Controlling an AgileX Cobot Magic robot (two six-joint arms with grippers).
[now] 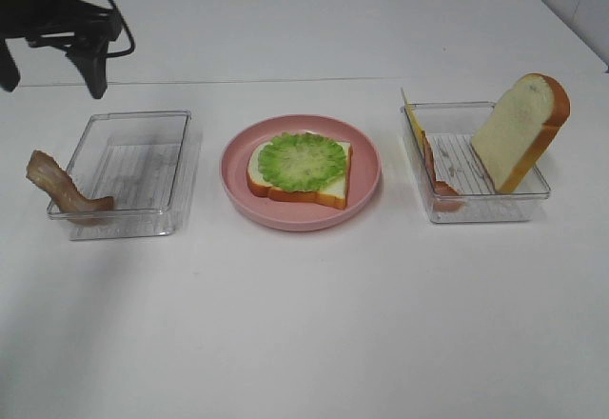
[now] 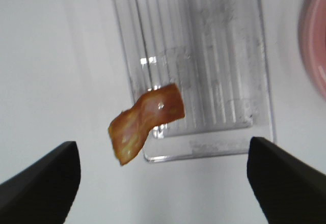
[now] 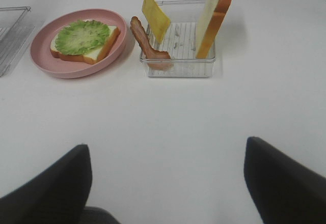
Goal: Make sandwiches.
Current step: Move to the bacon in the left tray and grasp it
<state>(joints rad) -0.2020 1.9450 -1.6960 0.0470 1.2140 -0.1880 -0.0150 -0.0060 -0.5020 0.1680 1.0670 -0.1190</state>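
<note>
From the high camera, we take the pink plate [image 1: 231,167] as our marker: on it lies a bread slice [image 1: 335,190] topped with lettuce [image 1: 302,160]. To the plate's left stands a clear tray [image 1: 138,167], and a bacon strip [image 1: 59,183] hangs over the corner of that tray farthest from the plate, one end inside, the other out over the white table [image 1: 304,324]. To the plate's right a second clear tray [image 1: 481,208] holds an upright bread slice [image 1: 519,129] leaning on the wall farthest from the plate. A cheese slice [image 1: 410,112] and a second bacon strip [image 1: 435,176] rest against the wall nearest the plate. The left gripper [image 1: 51,76] hangs high, well behind and left of the plate. In the left wrist view, we see its jaws spread wide with nothing between them, above the bacon-draped tray corner, with the plate's rim at the edge. In the right wrist view, the right gripper [image 3: 168,147] also stands wide apart and empty, over bare table well in front of the plate and the second tray.
</note>
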